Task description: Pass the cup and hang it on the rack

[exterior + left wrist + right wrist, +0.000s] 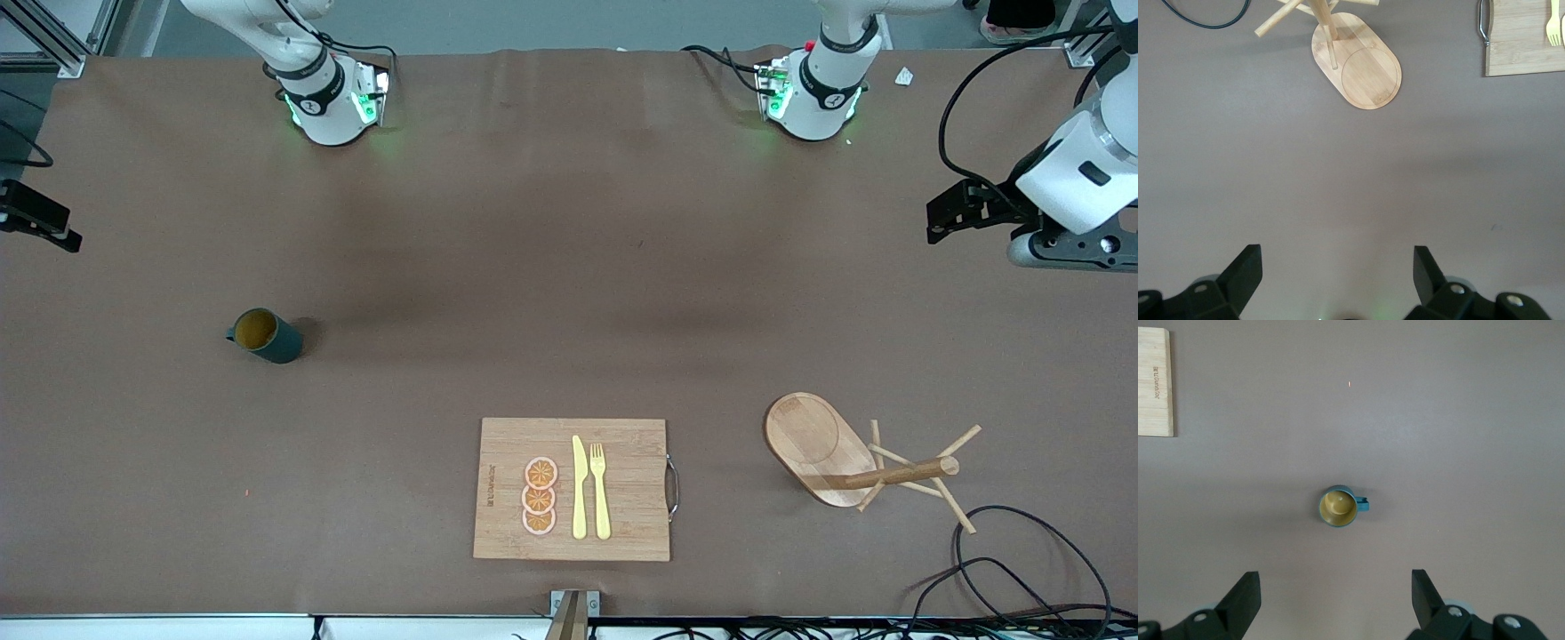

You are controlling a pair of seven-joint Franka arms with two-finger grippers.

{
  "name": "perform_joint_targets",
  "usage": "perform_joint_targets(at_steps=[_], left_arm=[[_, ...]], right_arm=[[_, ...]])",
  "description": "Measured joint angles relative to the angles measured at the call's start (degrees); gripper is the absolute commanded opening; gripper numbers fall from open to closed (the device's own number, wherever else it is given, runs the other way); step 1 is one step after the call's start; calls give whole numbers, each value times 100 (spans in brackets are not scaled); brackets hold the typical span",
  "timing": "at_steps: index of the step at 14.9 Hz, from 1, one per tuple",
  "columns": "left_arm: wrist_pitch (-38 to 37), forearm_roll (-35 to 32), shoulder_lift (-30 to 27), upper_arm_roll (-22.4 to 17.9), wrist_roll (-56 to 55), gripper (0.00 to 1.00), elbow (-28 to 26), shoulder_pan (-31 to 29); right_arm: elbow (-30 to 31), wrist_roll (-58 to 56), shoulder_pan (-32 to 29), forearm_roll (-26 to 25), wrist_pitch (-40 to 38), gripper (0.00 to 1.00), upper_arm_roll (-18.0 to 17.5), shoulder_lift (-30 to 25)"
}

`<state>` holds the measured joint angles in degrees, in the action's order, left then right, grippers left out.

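The cup [265, 335], dark teal with a mustard-yellow inside, stands upright on the brown table toward the right arm's end, its handle pointing to that end. In the right wrist view the cup [1338, 507] lies well below my open right gripper [1336, 580], which hangs high and holds nothing. The rack [822, 444], a light wooden mug tree with thin pegs, stands toward the left arm's end, nearer the front camera. My left gripper [1337, 257] is open and empty, high over bare table beside the rack [1361, 67]. Both grippers show at the front view's edges: right gripper [53, 227], left gripper [944, 218].
A wooden cutting board [498, 480] with orange slices [540, 496], a yellow knife [579, 487] and fork [601, 489] lies at the table's near edge between cup and rack. Black cables [1022, 569] loop near the rack's corner of the table.
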<state>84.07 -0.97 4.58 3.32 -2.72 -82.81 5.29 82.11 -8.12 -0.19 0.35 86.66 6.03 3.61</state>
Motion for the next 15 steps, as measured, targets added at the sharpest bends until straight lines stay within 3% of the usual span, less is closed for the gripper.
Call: perform_joint_targets(at_steps=[7, 15], left_arm=[[38, 0, 19, 0, -16, 100, 16, 1], [223, 4, 128, 26, -323, 100, 17, 164]], right_arm=[[575, 71, 106, 4, 624, 100, -22, 168], [1944, 632, 252, 226, 1656, 100, -34, 422]])
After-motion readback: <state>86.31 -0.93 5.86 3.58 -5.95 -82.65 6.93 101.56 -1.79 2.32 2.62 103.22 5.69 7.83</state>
